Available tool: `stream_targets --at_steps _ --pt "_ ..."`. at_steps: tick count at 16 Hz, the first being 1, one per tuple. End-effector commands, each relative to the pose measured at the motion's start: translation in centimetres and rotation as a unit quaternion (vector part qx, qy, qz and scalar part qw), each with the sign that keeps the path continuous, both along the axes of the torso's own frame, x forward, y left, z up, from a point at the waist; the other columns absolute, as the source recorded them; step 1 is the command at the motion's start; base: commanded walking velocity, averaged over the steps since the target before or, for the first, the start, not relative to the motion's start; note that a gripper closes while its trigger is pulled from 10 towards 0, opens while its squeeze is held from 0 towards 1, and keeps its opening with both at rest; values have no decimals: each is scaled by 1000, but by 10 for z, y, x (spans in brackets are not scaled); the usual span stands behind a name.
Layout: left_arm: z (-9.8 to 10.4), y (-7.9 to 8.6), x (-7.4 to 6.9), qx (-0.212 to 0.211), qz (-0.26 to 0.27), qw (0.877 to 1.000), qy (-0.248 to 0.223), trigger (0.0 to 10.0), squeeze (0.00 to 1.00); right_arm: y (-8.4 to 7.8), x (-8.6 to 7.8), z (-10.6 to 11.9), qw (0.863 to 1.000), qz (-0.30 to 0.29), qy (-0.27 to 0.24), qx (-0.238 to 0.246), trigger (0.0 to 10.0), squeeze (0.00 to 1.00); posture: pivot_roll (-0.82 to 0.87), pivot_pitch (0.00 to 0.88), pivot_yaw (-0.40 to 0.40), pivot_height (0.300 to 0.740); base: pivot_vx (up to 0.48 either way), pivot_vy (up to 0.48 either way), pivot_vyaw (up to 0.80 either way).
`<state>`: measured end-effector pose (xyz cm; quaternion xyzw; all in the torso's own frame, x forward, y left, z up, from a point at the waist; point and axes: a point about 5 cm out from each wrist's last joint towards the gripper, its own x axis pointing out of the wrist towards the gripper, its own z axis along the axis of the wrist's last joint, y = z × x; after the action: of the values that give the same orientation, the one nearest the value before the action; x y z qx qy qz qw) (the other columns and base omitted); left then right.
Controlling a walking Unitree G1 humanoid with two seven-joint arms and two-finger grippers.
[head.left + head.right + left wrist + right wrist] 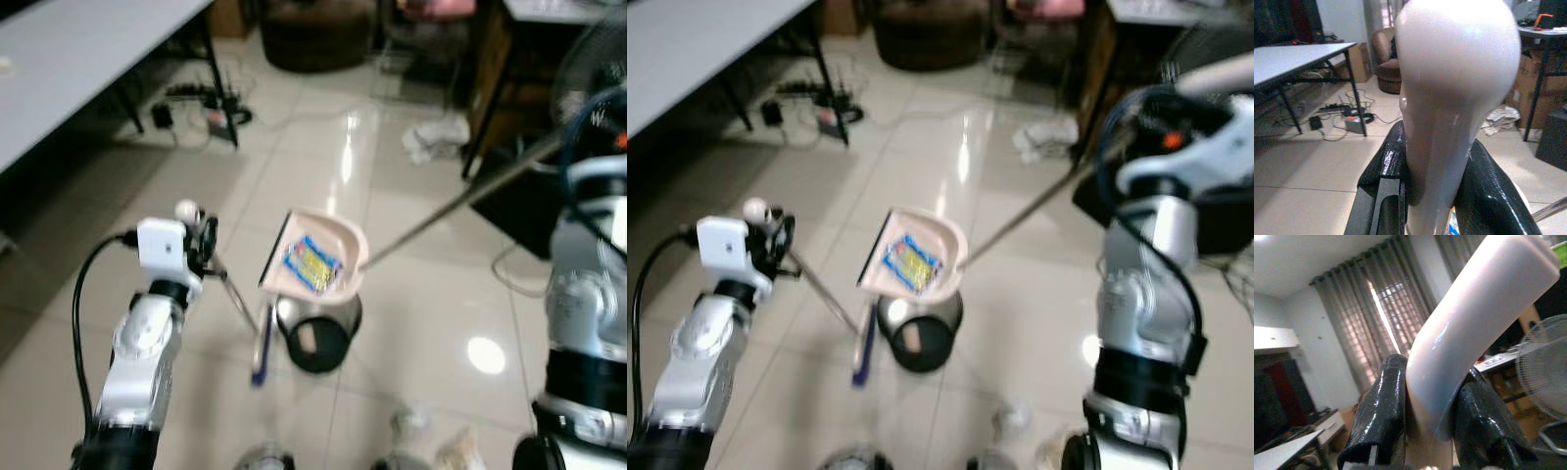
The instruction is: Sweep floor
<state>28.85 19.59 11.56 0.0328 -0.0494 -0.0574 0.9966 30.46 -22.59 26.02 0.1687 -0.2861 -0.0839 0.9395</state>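
Your left end effector (pixel 201 235) is clamped on the pale rounded grip of the broom handle (pixel 1449 112), its black fingers (pixel 1383 166) pressed against both sides; the thin metal shaft runs down from it toward the blue broom head (pixel 260 364) on the tiled floor (pixel 431 313). Just right of that, the pink dustpan (pixel 318 257) is tilted over the dark round bin (pixel 318 333), with a blue and yellow wrapper (pixel 312 264) lying in the pan. The dustpan's long handle (pixel 460 201) slopes up to your right. Your right end effector (pixel 1422 421) is closed on that handle's pale curved grip. A grey worktop (pixel 69 59) stands far left, cables (pixel 201 103) beneath it, crumpled litter (pixel 436 137) far right.
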Motion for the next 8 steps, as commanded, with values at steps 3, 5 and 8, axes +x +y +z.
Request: stream_targets --at_steps 3,5,8 --pt "4 3 0 13 -1 1000 -6 10000 0 2 -3 7 999 0 -27 -28 10000 0 11 61 85 740 0 0 0" --pt "2 2 -1 15 -5 1000 -2 10000 0 12 -1 9 997 15 -30 -74 10000 0 12 61 85 740 0 0 0" --pt "0 4 -2 19 -3 1000 1 10000 0 25 -1 12 988 35 -47 -144 10000 0 11 63 85 740 0 0 0"
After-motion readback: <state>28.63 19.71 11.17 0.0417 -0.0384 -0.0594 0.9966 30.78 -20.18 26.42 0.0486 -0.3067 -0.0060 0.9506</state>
